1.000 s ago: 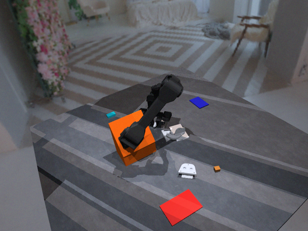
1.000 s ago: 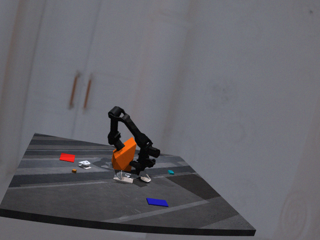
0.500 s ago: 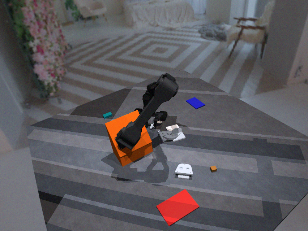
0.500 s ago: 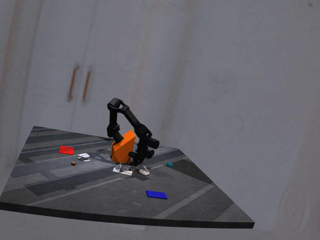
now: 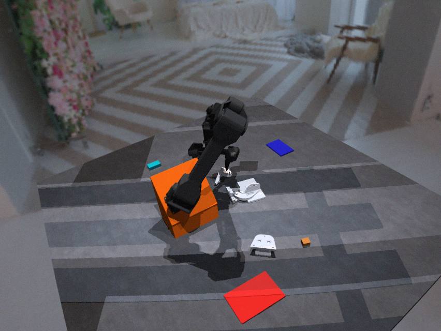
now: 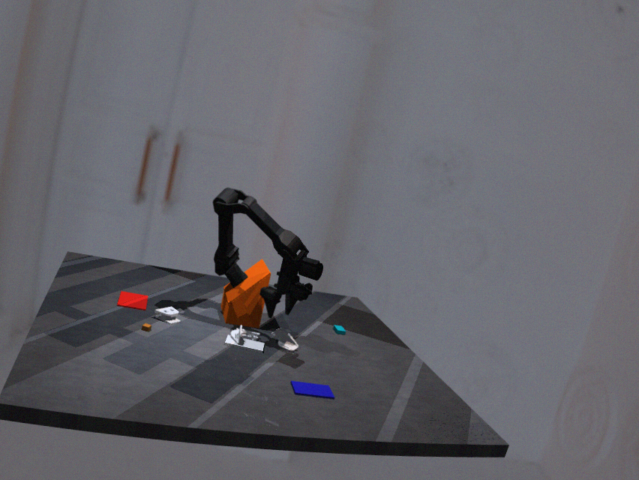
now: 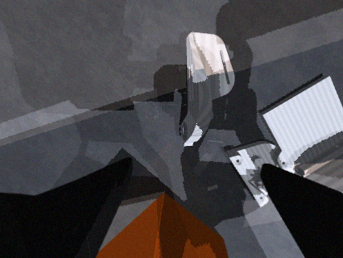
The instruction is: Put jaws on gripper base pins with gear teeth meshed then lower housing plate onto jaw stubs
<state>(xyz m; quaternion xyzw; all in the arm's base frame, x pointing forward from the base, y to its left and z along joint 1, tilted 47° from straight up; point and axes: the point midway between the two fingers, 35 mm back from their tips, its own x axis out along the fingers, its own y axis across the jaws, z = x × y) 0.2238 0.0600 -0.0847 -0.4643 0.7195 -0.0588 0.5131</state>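
A loose white jaw lies on the table beside the gripper base, apart from it. The white gripper base has another white jaw part with an upright piece on it; whether that part sits fully on its pin I cannot tell. My gripper is open and empty, its tips above the table near the loose jaw and the base. One finger is partly hidden by the arm in the top view. The white housing plate sits apart, its rounded face with two holes turned up.
A large orange block is by the arm's foot. A red pad, a blue pad, a teal block and a small orange cube lie farther out.
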